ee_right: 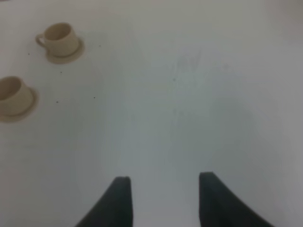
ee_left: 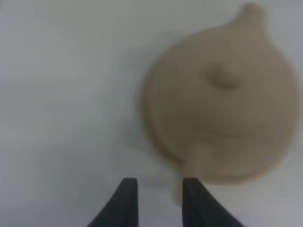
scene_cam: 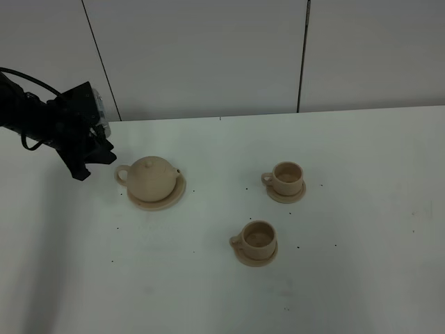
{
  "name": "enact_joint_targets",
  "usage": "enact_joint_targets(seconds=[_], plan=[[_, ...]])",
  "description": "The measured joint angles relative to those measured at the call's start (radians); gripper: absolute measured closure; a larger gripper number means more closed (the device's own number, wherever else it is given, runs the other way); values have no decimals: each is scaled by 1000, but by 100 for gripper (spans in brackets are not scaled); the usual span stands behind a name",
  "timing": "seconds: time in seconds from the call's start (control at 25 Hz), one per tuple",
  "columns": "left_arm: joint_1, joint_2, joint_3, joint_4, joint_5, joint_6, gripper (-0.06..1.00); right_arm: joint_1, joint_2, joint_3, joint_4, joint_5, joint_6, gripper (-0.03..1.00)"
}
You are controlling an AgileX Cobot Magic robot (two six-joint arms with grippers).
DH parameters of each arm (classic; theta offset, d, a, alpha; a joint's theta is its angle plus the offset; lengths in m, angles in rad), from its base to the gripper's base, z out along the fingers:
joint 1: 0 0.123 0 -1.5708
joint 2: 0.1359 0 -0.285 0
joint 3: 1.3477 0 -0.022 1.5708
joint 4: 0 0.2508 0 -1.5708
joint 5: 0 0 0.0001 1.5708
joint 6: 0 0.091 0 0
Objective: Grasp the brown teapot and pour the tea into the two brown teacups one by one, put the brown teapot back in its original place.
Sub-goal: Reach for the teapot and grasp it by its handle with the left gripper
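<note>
The brown teapot stands upright with its lid on, resting on its wide saucer, the original place, left of the table's centre. Its loop handle points toward my left gripper, which hovers just left of it. In the blurred left wrist view my left gripper is open with nothing between the fingers, and the teapot has its handle just past one fingertip. The two brown teacups sit on small saucers to the right. My right gripper is open over bare table, with both teacups far off.
The white table carries small dark specks. A white panelled wall rises behind the table's far edge. The left arm's black body and cable reach in from the left edge.
</note>
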Motion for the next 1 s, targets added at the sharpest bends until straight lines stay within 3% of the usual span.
enact_joint_targets(seconds=[0.24,0.48,0.68,1.0], plan=[[-1,0,0,0,-134,-94,65,0,0,0,0,0,0,64],[-1,0,0,9,-119,-127,67,0,0,0,0,0,0,64],[-8,0,0,116,-107,-171,73,0,0,0,0,0,0,64],[-21,16,0,124,-110,-208,74,0,0,0,0,0,0,64]])
